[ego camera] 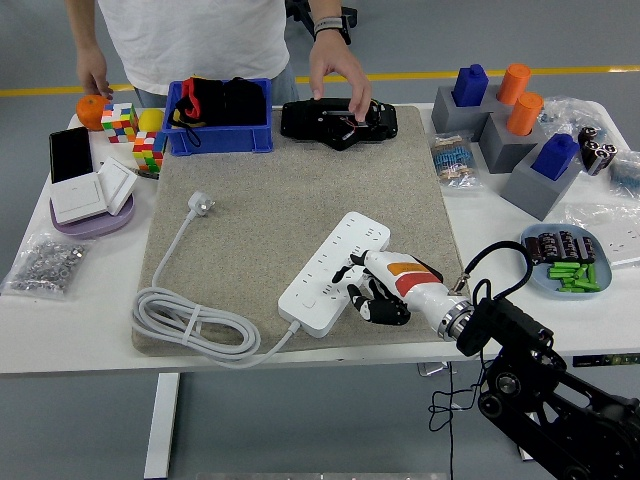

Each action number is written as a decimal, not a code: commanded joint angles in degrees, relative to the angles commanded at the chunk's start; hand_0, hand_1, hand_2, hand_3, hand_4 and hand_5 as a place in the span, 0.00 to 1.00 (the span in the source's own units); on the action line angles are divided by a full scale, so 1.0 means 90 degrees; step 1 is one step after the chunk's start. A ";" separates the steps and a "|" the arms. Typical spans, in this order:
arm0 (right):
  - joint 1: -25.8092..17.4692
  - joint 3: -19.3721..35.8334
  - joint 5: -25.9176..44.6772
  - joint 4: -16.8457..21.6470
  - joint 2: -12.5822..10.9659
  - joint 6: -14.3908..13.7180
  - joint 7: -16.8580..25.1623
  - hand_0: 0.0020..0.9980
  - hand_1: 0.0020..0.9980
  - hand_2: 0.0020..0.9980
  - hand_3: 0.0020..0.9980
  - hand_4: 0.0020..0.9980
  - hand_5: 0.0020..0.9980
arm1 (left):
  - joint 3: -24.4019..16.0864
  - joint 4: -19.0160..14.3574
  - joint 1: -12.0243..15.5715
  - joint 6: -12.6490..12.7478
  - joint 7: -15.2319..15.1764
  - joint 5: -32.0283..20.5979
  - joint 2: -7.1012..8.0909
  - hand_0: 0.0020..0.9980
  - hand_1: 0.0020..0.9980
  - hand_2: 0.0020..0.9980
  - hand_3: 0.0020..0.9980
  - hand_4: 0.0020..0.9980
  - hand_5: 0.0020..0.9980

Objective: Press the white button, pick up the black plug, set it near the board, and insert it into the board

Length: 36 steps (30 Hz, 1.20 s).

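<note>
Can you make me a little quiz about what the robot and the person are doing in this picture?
1. True or false: the robot hand is over the white power strip.
2. What is the person's hand reaching to? A) the black device B) the blue bin C) the Rubik's cube
3. Fill in: the white cable lies coiled on the grey ____.

Key: 1 true. 2 A. 3 mat.
</note>
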 joint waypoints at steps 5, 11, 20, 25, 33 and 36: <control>0.0236 -0.0330 0.0121 -0.0214 -0.0003 -0.0019 0.0024 0.00 0.00 0.04 0.59 0.45 0.00 | -0.0022 0.0000 -0.0010 -0.0004 0.0005 0.0040 0.0010 0.69 0.64 0.61 0.64 0.55 0.19; 0.0435 -0.0645 0.0264 -0.0306 0.0040 -0.0011 0.0013 0.00 0.00 0.04 0.59 0.45 0.00 | -0.0009 0.0000 -0.0014 -0.0003 0.0006 0.0018 0.0018 0.69 0.64 0.61 0.64 0.55 0.19; 0.0818 -0.0925 0.0364 -0.0546 0.0234 0.0019 -0.0022 0.00 0.00 0.04 0.59 0.45 0.00 | -0.0044 0.0000 -0.0005 0.0010 0.0011 0.0001 0.0008 0.69 0.64 0.61 0.64 0.55 0.19; 0.0879 -0.0971 0.0365 -0.0635 0.0237 0.0037 -0.0024 0.00 0.00 0.04 0.59 0.45 0.00 | -0.0064 0.0000 -0.0017 0.0009 0.0019 0.0010 0.0005 0.69 0.64 0.61 0.64 0.55 0.19; 0.0872 -0.1028 0.0375 -0.0757 0.0213 0.0053 -0.0014 0.00 0.00 0.03 0.58 0.45 0.00 | -0.0088 0.0000 -0.0010 0.0023 0.0018 -0.0009 0.0001 0.69 0.64 0.61 0.64 0.55 0.19; 0.0873 -0.1067 0.0373 -0.0790 0.0211 0.0050 0.0006 0.00 0.00 0.03 0.58 0.45 0.00 | -0.0106 0.0000 -0.0009 0.0020 0.0024 0.0023 -0.0001 0.69 0.64 0.61 0.64 0.55 0.19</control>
